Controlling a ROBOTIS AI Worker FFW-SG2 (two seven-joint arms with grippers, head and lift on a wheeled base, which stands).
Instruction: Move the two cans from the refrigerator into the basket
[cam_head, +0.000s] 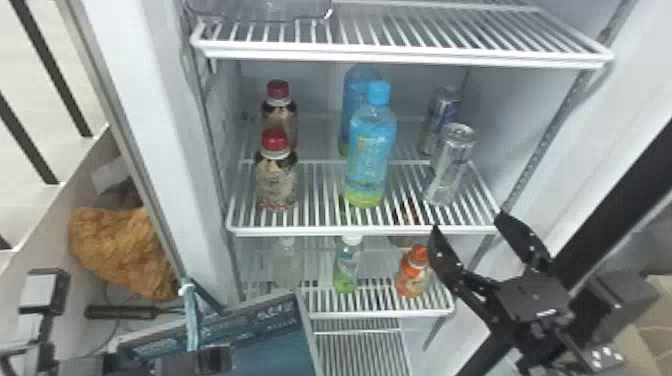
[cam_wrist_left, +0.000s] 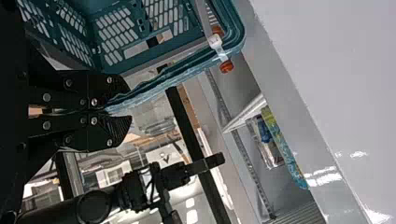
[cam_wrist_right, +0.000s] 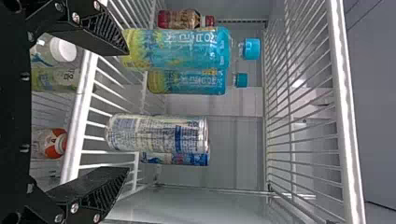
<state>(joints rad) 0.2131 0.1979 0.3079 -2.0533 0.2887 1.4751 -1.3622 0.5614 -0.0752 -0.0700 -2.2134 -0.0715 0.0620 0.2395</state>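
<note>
Gaping wide, R gripper faces front can; rear can part-hidden behind it; L gripper, left of that can, pinches cut-off basket.

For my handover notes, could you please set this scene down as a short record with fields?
Front can: upright, right side of middle shelf
Rear can: upright, same shelf, behind the front one
Left of cans: two blue-capped bottles, then two red-capped bottles
Basket: outside the refrigerator, rim gripped
Left gripper: closed on basket rim
Right gripper: open, empty, before the shelf
Task state: neither can in basket yet
</note>
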